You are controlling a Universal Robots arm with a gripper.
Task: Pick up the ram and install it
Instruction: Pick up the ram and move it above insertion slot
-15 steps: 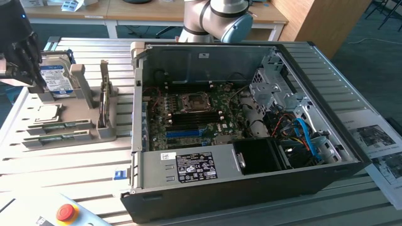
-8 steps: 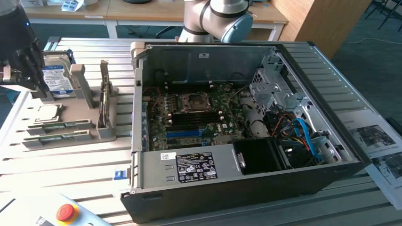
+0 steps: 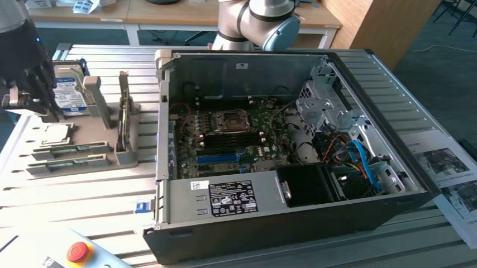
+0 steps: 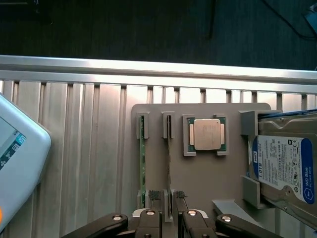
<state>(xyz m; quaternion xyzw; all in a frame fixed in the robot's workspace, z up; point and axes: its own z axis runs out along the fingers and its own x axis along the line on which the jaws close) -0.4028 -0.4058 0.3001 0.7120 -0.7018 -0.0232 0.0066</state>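
Note:
Two rams stand on edge in a grey holder (image 4: 198,173): a green ram (image 4: 142,168) and a second ram (image 4: 169,158) beside it. My gripper (image 4: 167,197) is open, with the fingertips still well above the rams. In the exterior view the black gripper (image 3: 41,109) hangs over the holder at the left, above the rams (image 3: 66,149). The open PC case (image 3: 387,167) shows the motherboard with its long blue slot (image 3: 220,158).
A square silver processor (image 4: 206,134) sits in the holder beside the rams, and a hard drive (image 4: 282,168) lies past it. A white pendant (image 4: 20,163) rests on the ribbed metal table (image 4: 89,148). Printed sheets (image 3: 447,167) lie to the exterior view's right of the case.

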